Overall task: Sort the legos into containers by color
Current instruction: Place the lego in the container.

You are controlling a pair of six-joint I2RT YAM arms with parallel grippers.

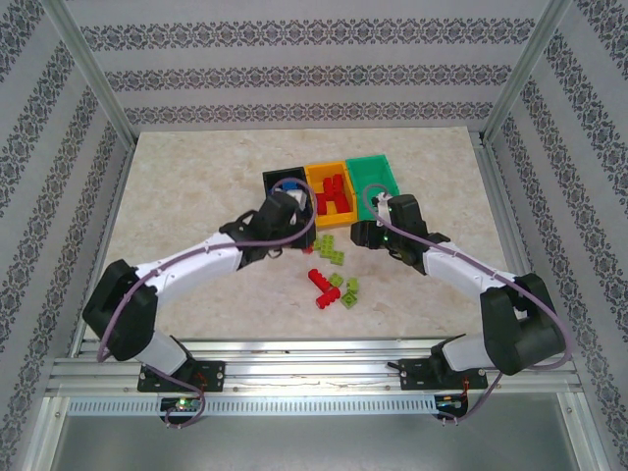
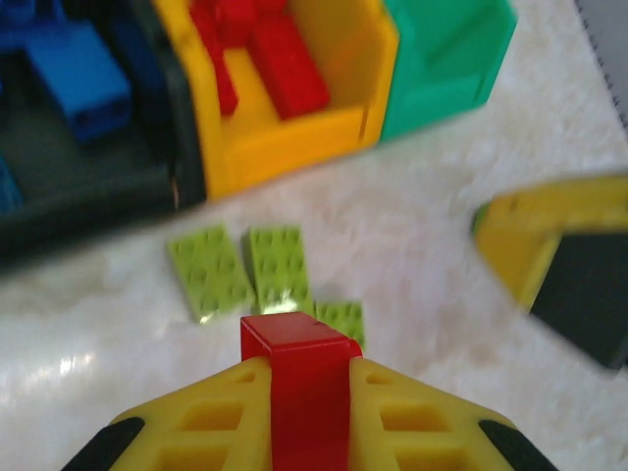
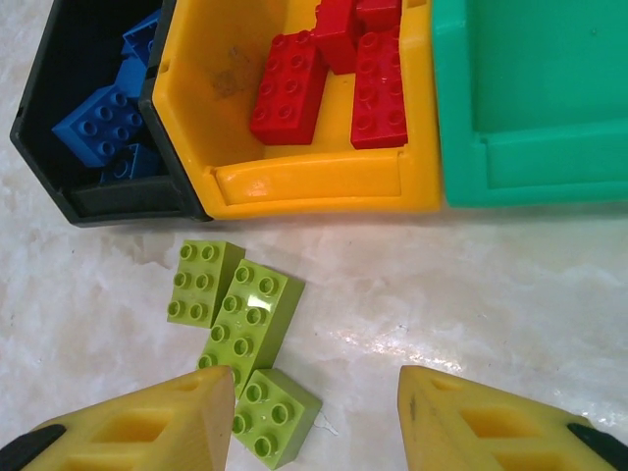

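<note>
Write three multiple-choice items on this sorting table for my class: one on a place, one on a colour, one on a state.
1. Which bin stands in the middle of the row?
A. the black rectangular plastic bin
B. the orange-yellow rectangular plastic bin
C. the green rectangular plastic bin

2. What colour are the small studded plastic bricks in the black bin?
A. blue
B. red
C. lime green

3. How is the left yellow-fingered tool?
A. open and empty
B. shut on a red studded plastic brick
C. shut on a lime green brick

Key:
1 B, it sits between the black and green bins.
2 A, blue bricks lie inside it.
3 B, the red brick stands clamped between its fingers.
</note>
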